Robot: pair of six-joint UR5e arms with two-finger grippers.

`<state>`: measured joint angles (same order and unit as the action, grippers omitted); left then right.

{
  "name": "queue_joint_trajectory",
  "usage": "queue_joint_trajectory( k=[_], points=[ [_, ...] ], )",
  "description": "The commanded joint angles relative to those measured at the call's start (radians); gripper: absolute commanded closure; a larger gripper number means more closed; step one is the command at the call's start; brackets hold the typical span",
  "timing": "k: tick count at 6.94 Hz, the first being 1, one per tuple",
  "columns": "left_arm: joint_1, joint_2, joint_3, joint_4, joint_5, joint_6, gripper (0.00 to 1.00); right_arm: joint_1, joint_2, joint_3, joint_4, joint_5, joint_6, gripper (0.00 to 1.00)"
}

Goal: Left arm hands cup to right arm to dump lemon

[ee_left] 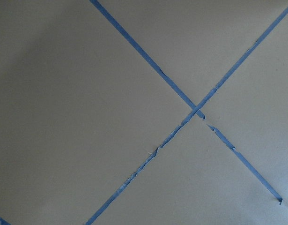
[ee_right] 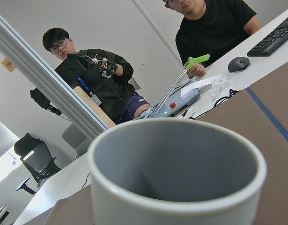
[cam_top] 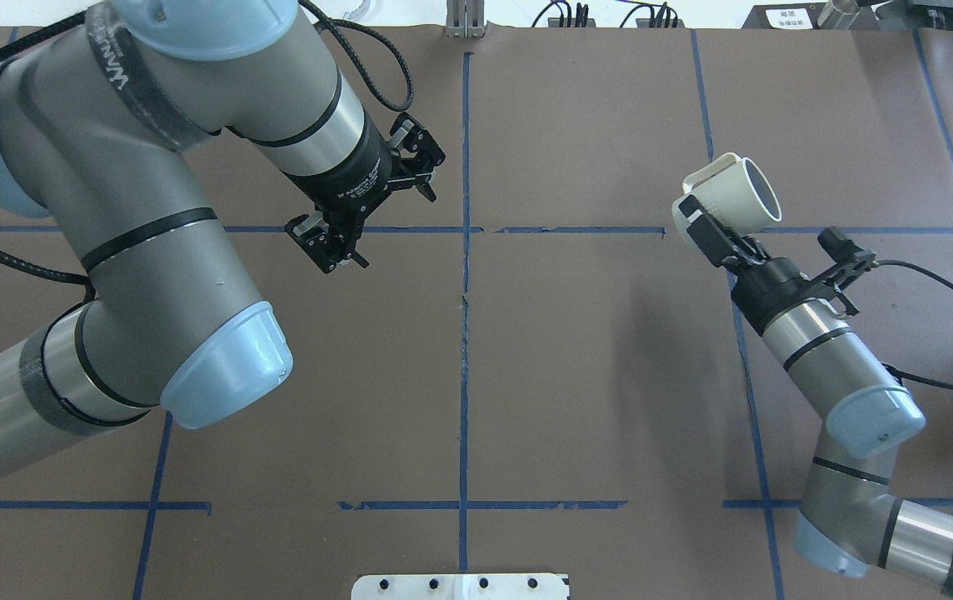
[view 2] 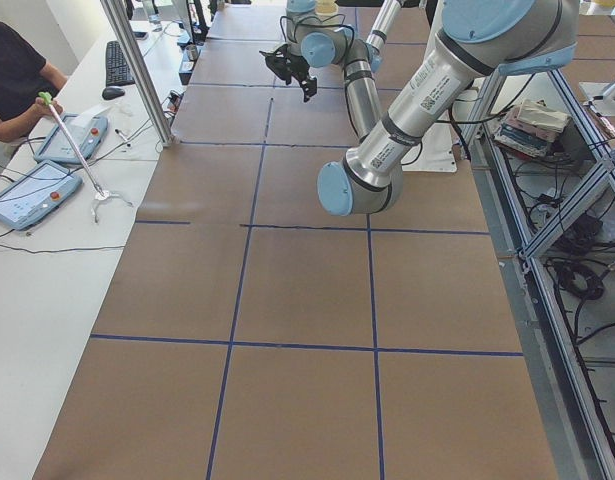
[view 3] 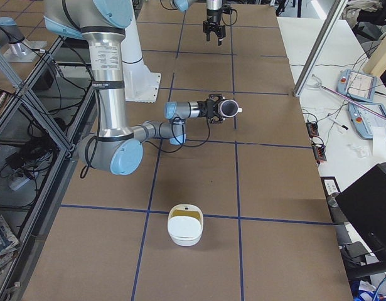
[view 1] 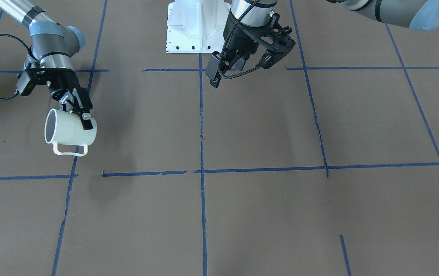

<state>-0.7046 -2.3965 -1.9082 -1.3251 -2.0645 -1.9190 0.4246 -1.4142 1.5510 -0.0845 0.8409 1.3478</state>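
While right claw (view 1: 83,114) clamps cup (view 1: 68,130), mouth sideways

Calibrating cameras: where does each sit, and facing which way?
Front-facing: across table, facing base; right gripper holds cup.
Overhead: behind robot, looking down; left arm, right arm.
Exterior left: left end; left arm near.
Exterior right: right end; right arm near.
Left wrist: down on tape cross; no gripper.
Right wrist: over cup's rim toward people.
Shared: front-facing, overhead both show cup.
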Motion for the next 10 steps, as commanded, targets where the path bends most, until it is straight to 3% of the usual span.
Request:
queue_joint_trajectory(
  k=[1, 2, 4, 5, 7, 8, 10],
  points=[
    [-0.001, -0.001, 0.000, -0.003, 0.000, 0.002, 0.00, -0.029, 0.099, 0.001, -0.142, -0.002, -0.219, 0.77],
    [0.001, -0.003, 0.003, -0.006, 0.000, 0.012, 0.00, -0.042, 0.166, 0.003, -0.238, -0.005, -0.322, 0.77],
    [0.004, -0.033, 0.027, -0.008, 0.000, 0.040, 0.00, -0.088, 0.262, 0.004, -0.418, -0.049, -0.361, 0.79],
    [0.004, -0.036, 0.032, -0.008, -0.020, 0.143, 0.00, -0.125, 0.314, 0.000, -0.435, -0.101, -0.424, 0.79],
    [0.008, -0.076, 0.096, 0.000, -0.060, 0.299, 0.00, -0.173, 0.359, 0.000, -0.437, -0.111, -0.507, 0.79],
    [0.008, -0.102, 0.148, 0.004, -0.060, 0.322, 0.02, -0.191, 0.357, -0.002, -0.437, -0.132, -0.551, 0.79],
    [0.008, -0.110, 0.152, 0.027, -0.062, 0.337, 0.03, -0.219, 0.357, -0.012, -0.439, -0.180, -0.564, 0.79]
  ],
)
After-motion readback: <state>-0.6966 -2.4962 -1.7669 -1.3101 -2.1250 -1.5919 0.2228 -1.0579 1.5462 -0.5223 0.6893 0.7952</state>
